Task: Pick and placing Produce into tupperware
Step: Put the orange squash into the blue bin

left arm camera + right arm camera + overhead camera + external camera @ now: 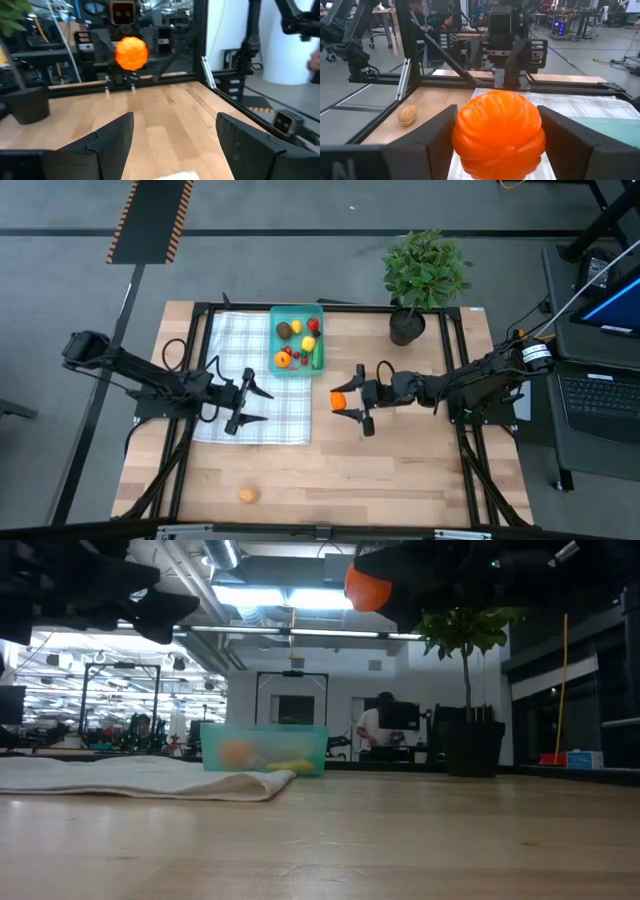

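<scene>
**Carry Direction: Tupperware Lies Far-Left of the Loaded Hand**

Your right hand [349,408] is clamped on an orange ridged produce piece [339,400], held well above the desk [400,470], as the low view confirms. The tupperware [297,313] sits at the far edge of the desk, partly on the white checked cloth [225,360], with several produce pieces already inside. From the loaded hand, the container lies farther away and slightly to the left; its long axis runs near-to-far. Judge the coming move as a far-left carry, then a descent over the container's open near half. Your left hand [246,401] hangs empty over the cloth with its fingers spread. One brown piece [247,494] remains near the front edge, closer to the left arm.
</scene>
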